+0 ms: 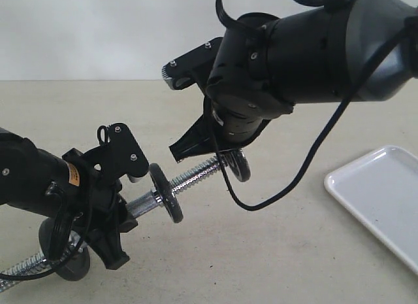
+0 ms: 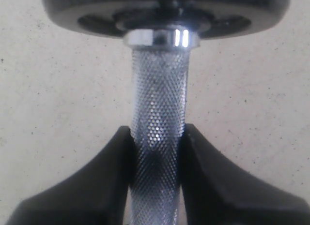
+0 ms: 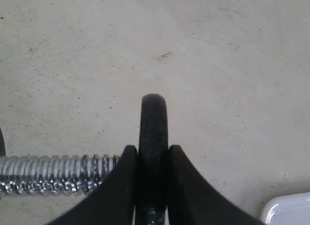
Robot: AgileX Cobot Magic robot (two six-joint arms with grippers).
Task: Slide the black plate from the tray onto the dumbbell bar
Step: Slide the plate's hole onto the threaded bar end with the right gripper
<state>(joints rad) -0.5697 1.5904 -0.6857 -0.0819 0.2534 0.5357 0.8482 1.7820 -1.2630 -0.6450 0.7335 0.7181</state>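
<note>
My left gripper (image 2: pixel 157 152) is shut on the dumbbell bar (image 2: pixel 157 113), clamping its cross-hatched shaft just short of a chrome nut (image 2: pixel 160 37) and a small black disc (image 2: pixel 164 12). In the exterior view this gripper (image 1: pixel 124 209) holds the bar (image 1: pixel 147 201) tilted up to the right off the table. My right gripper (image 3: pixel 153 155) is shut on the black plate (image 3: pixel 153 123), seen edge-on and upright. The plate (image 1: pixel 240 165) is at the tip of the bar's threaded end (image 1: pixel 196 176). I cannot tell if the thread (image 3: pixel 58 174) has entered its hole.
The white tray (image 1: pixel 385 199) lies at the right on the beige table, with nothing visible on it; its corner (image 3: pixel 290 210) shows in the right wrist view. Another black disc (image 1: pixel 62 248) sits on the bar's lower end near the table, below my left arm.
</note>
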